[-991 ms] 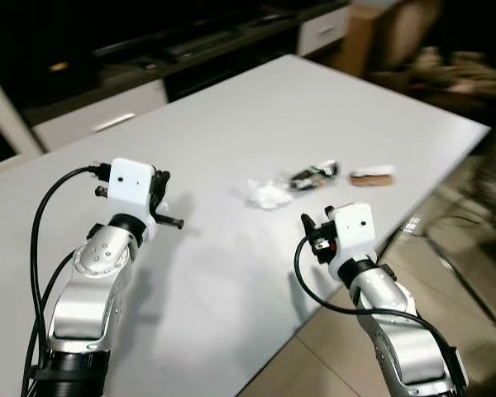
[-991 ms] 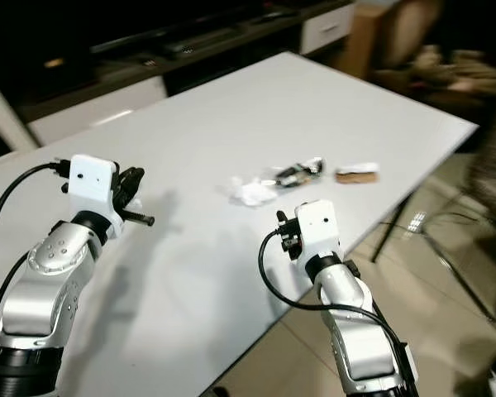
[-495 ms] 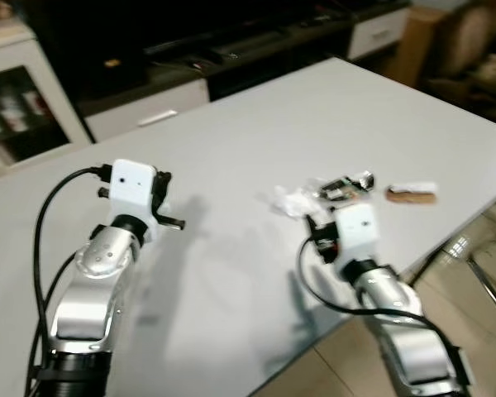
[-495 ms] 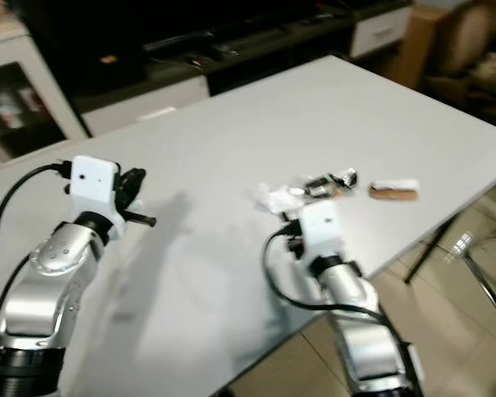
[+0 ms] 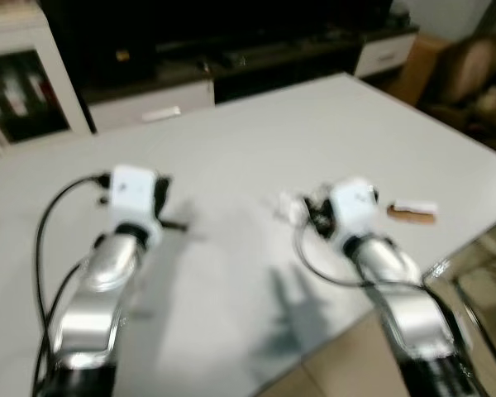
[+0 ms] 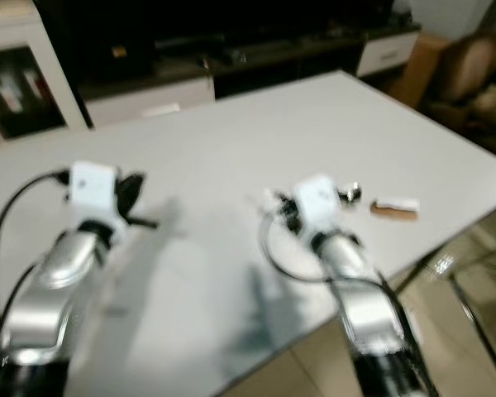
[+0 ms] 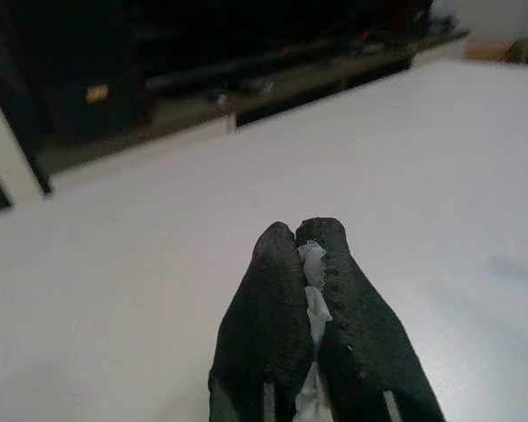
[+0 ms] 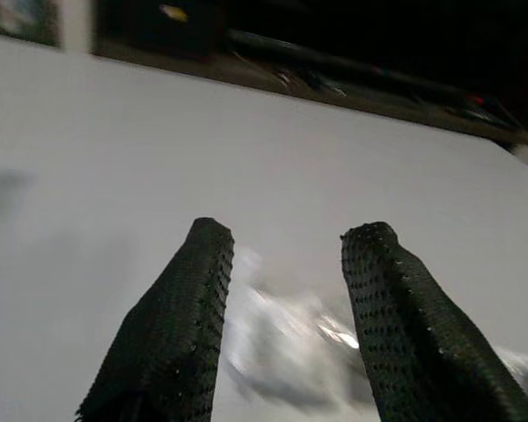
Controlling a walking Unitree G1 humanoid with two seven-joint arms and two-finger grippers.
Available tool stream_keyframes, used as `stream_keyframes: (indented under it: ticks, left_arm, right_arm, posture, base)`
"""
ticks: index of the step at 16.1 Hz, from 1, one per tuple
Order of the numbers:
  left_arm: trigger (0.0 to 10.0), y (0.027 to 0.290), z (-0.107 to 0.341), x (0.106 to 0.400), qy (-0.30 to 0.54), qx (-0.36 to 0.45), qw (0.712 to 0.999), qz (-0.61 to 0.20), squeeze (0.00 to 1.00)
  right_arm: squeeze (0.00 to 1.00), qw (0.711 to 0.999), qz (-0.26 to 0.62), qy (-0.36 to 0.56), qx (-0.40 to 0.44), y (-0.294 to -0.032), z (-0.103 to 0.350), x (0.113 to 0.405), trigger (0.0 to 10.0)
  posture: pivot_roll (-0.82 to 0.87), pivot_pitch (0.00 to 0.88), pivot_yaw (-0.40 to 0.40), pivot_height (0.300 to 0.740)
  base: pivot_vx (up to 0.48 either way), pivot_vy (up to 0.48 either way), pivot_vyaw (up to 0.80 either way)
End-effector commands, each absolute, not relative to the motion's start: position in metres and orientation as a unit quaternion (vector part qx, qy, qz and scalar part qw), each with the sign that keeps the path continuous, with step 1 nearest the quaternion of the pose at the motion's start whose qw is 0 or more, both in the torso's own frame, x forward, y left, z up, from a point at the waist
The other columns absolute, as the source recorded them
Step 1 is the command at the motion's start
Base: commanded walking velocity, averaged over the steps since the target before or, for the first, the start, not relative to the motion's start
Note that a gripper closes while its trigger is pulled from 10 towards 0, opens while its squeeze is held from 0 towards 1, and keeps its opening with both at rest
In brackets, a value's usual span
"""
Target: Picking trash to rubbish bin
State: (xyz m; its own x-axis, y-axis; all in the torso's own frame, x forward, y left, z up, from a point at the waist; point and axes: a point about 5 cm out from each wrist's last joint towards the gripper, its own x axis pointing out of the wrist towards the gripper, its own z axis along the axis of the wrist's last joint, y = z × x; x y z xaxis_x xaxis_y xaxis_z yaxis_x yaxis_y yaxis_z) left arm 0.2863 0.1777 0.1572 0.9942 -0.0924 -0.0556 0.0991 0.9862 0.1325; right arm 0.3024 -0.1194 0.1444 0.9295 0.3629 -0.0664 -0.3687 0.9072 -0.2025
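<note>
Your left gripper (image 7: 310, 255) was pressed together on a scrap of white tissue (image 7: 313, 299), which showed as a thin crumpled strip squeezed between the two black fingers (image 7: 273, 308). You held it raised above the white bench (image 5: 231, 149), out over the bench's left half.

Your right gripper (image 8: 286, 264) had its fingers spread apart, with nothing between them. It hung just over the rest of the trash, and between the fingers you could see a crumpled, shiny wrapper (image 8: 290, 338) lying on the bench, blurred. From your head views, a bit of white tissue (image 5: 289, 207) lay just beside that gripper's white wrist housing, on the side toward the left arm. A small dark wrapper (image 6: 351, 193) peeked out on the housing's other side. A little farther to the right, near the bench's right edge, lay a brown and white piece (image 5: 412, 212) on its own, apart from the other scraps.

Beyond the far edge of the bench stood a low dark TV cabinet (image 5: 231, 58) with white drawers, and both head views were blurred.
</note>
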Motion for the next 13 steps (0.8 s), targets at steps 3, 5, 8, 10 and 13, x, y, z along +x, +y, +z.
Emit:
stream_keyframes:
  ticks: [3,5,8,10,13]
  left_arm:
    - [10.0,0.173,0.163,0.284,0.031,0.104,0.991,-0.078,0.0]
    - [10.0,0.172,0.168,0.287,0.038,0.116,0.988,-0.095,0.0]
    - [10.0,0.179,0.18,0.289,0.03,0.137,0.985,-0.097,0.0]
    - [10.0,0.182,0.192,0.287,0.025,0.144,0.984,-0.105,0.0]
    - [10.0,0.184,0.205,0.276,0.02,0.151,0.98,-0.125,0.0]
  right_arm:
    - [0.0,0.981,0.161,0.049,-0.093,-0.135,0.141,0.33,10.0]
    - [1.0,0.983,0.163,0.076,-0.049,-0.137,0.139,0.351,10.0]
    - [1.0,0.982,0.162,0.093,-0.021,-0.134,0.144,0.379,10.0]
    - [1.0,0.983,0.158,0.093,-0.031,-0.128,0.152,0.393,10.0]
    - [1.0,0.981,0.153,0.111,-0.055,-0.123,0.152,0.4,10.0]
  posture:
    - [0.0,0.0,-0.041,0.74]
    - [0.0,0.025,-0.025,0.74]
    - [0.03,0.074,-0.026,0.74]
    - [0.07,0.127,-0.044,0.74]
    - [0.14,0.198,-0.07,0.74]
  base:
    - [0.0,0.0,0.0]
    - [0.0,0.0,0.0]
    - [0.0,0.0,0.0]
    - [0.0,0.0,0.0]
    - [0.0,0.0,0.0]
